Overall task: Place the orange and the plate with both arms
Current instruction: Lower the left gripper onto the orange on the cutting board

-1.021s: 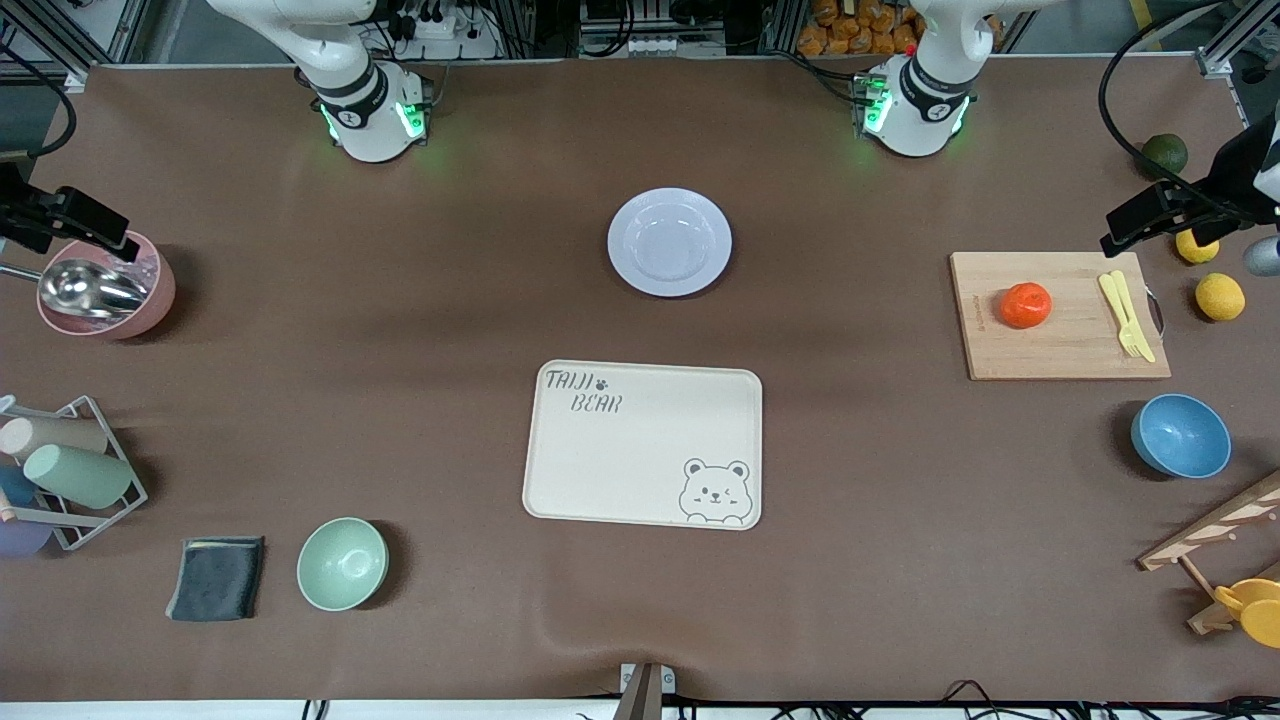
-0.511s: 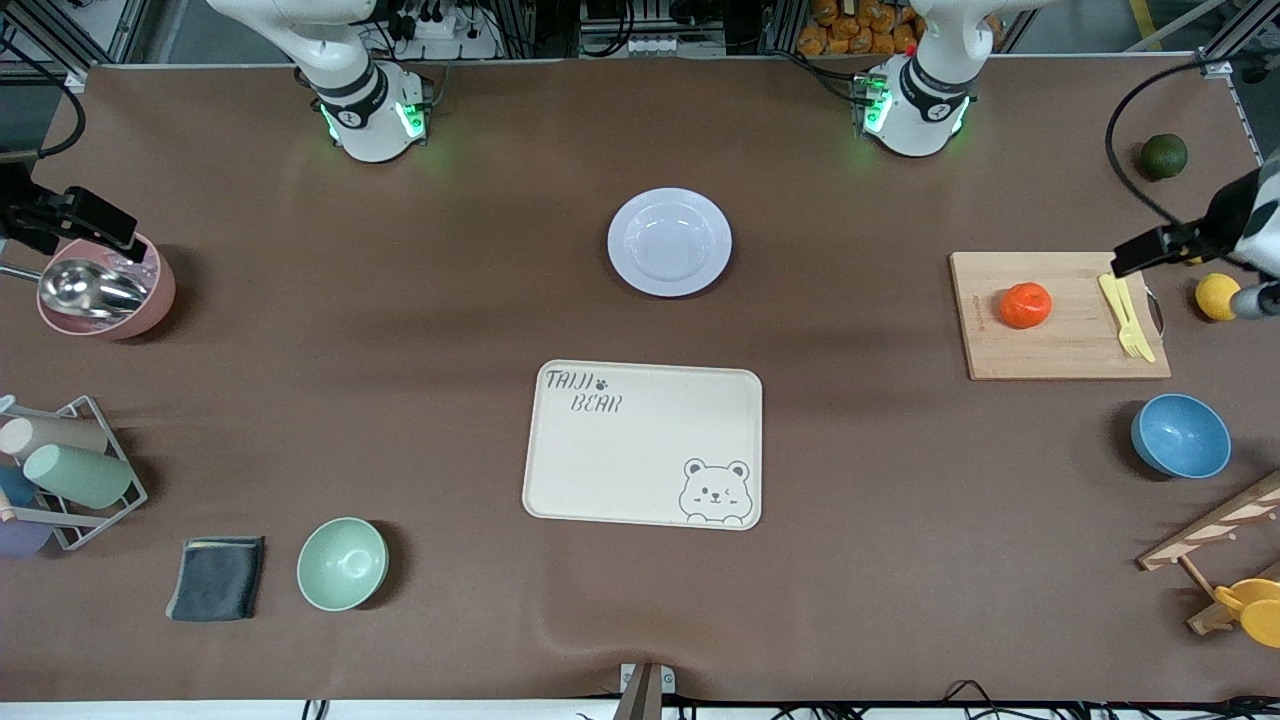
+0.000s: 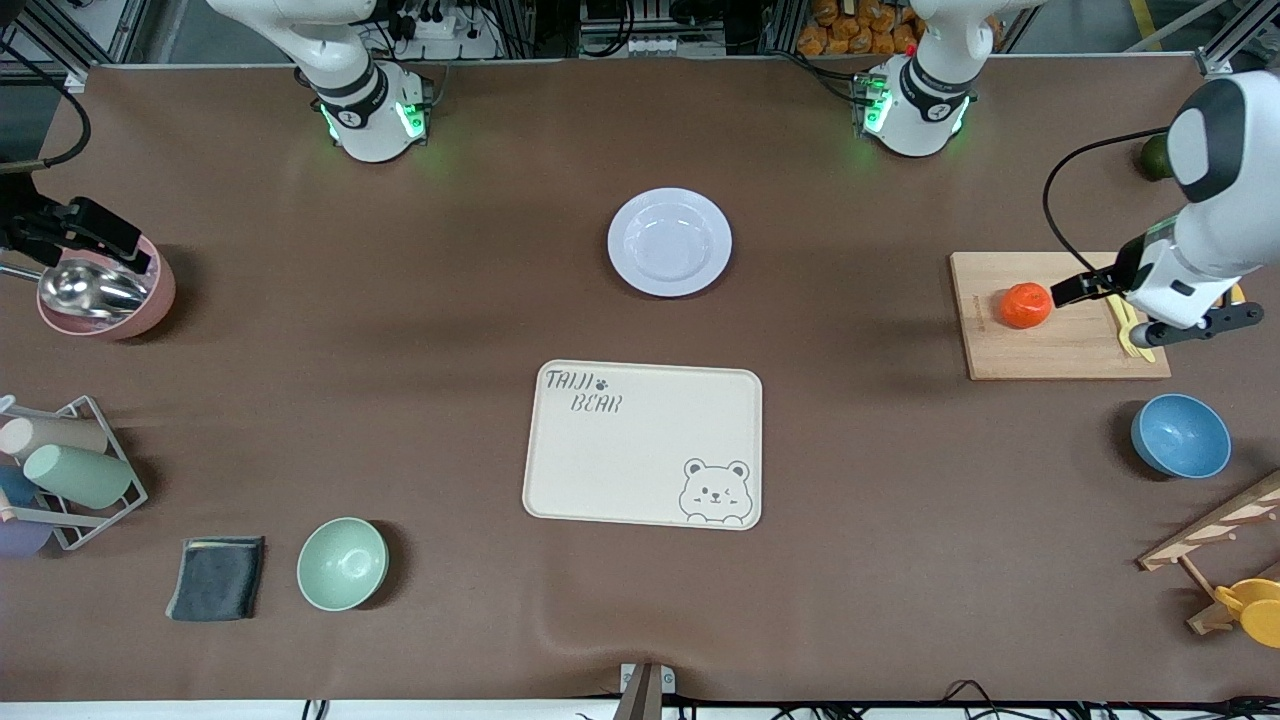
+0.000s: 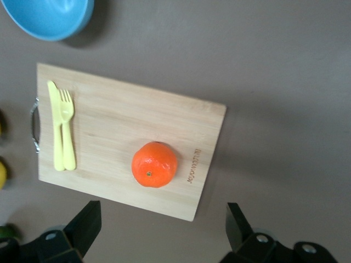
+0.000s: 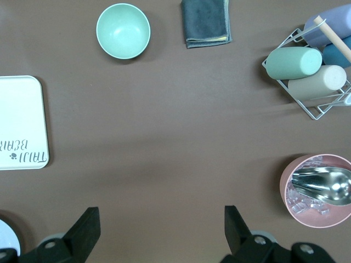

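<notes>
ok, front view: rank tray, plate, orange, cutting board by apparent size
1. tray
2. cutting board
3. plate
4. orange
The orange sits on the board and the rest lie flat on the table, so the order looks reliable.

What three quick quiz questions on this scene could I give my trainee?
1. True or false: the orange lies on the cutting board.
2. Which is nearer the front camera: the plate or the tray?
3. Multiple choice: the left end effector is A) shut on the orange, B) open over the board by the orange, C) open over the plate.

Key: 1. True. 2. The tray. 3. B; the right end effector is open too, over bare table near the pink bowl.
</notes>
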`<state>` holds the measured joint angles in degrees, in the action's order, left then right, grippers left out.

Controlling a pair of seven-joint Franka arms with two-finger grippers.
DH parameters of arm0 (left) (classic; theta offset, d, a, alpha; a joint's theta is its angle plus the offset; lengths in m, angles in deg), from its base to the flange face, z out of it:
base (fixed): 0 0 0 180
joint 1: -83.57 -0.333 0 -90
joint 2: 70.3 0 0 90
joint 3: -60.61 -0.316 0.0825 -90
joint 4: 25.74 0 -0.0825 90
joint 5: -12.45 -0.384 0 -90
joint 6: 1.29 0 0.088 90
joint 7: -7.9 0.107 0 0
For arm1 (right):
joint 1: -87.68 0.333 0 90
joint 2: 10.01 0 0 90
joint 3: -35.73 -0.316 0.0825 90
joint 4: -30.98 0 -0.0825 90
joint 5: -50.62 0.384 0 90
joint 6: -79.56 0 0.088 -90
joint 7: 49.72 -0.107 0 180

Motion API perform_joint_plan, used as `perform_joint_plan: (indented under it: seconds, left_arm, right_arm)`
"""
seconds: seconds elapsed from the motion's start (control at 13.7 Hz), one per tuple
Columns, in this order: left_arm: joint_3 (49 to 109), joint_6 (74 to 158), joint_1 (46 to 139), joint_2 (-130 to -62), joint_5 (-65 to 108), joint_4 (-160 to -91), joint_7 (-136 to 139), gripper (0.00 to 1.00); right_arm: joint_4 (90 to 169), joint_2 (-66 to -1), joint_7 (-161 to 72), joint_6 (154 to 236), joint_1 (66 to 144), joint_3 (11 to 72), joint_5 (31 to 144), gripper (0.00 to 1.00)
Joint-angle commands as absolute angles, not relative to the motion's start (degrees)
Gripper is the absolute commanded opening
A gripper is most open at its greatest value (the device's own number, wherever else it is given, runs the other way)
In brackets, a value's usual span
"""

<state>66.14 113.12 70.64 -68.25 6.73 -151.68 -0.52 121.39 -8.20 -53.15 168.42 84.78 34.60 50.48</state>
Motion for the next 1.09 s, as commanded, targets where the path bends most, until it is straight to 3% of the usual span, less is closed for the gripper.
perform_joint_plan:
  seconds: [0.0,0.29,1.02]
  left_arm:
    - [66.6,122.1,68.8,-65.4,5.3,-162.3,0.3,1.0]
    - [66.7,136.7,64.2,-68.1,0.5,-170.0,0.4,1.0]
    - [67.0,142.1,60.8,-74.8,0.8,-170.7,0.2,1.0]
  right_arm:
    - [119.8,-9.0,-53.7,168.0,85.5,34.6,50.4,1.0]
    - [119.8,-9.0,-53.7,168.0,85.5,34.6,50.4,1.0]
    - [119.8,-11.6,-53.6,167.5,88.5,34.6,49.7,1.0]
